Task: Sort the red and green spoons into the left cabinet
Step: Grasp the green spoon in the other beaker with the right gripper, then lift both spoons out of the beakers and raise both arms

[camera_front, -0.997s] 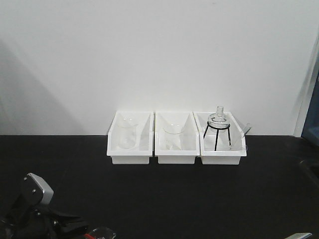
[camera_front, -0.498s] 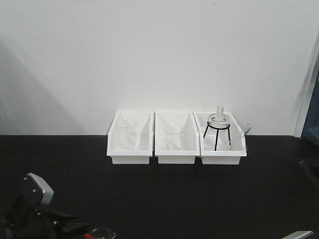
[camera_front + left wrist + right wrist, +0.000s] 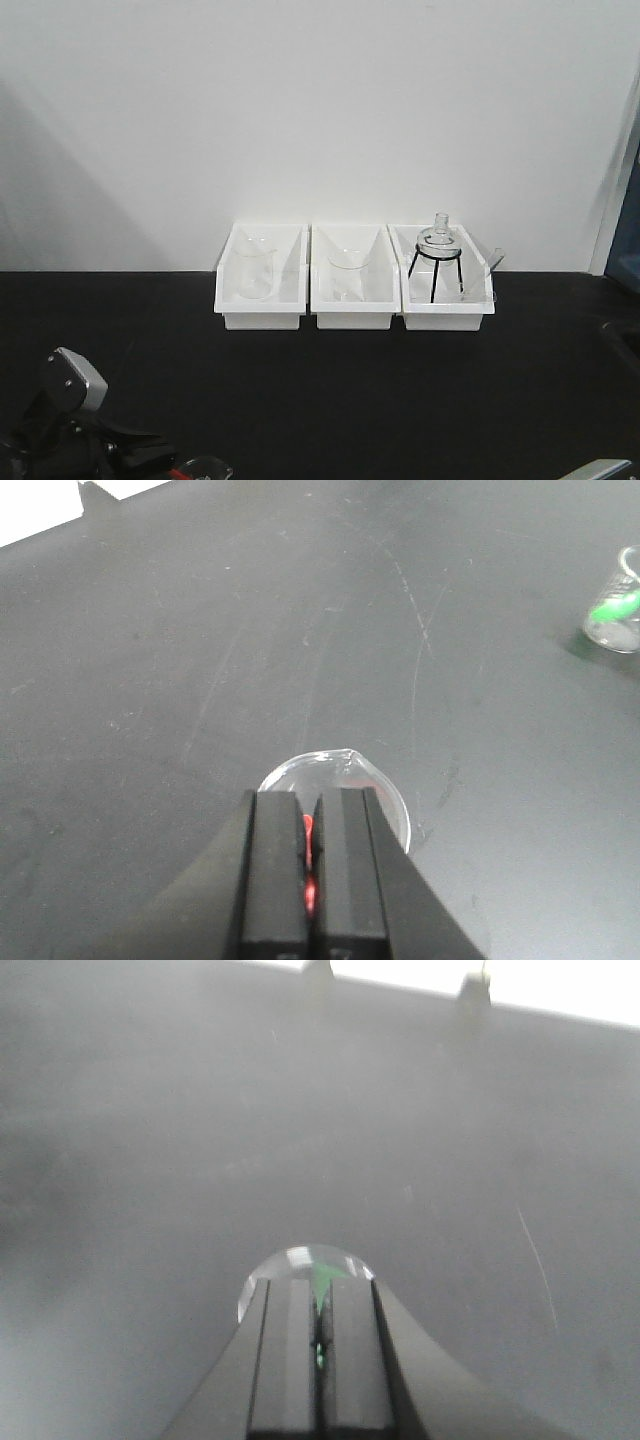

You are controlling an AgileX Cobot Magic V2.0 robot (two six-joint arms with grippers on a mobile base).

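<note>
We judge the task to be in its early part: both spoons are gripped, but neither has left its glass. In the left wrist view the left end effector (image 3: 310,870) has its jaws pressed together on the red spoon (image 3: 308,855), which stands inside a beaker (image 3: 385,800) at the bottom centre of the frame. In the right wrist view the right end effector (image 3: 320,1350) looks clamped on the green spoon (image 3: 322,1285) over a second beaker (image 3: 290,1260). That picture is soft, so we take the grip as likely rather than certain. The left cabinet, the leftmost white bin in the front view, has no spoon in it yet, so lifting out, carrying and placing are all left to do.

Room for moving looks generous. The black desk (image 3: 200,630) lies bare around both beakers. The only other objects are three white bins (image 3: 262,290) of glassware at the centre of the front view, against the wall (image 3: 300,100) and well apart from the arms. The tight edges are the beaker rims, which ring each spoon closely. We think a straight upward pull would clear them before any sideways travel.
</note>
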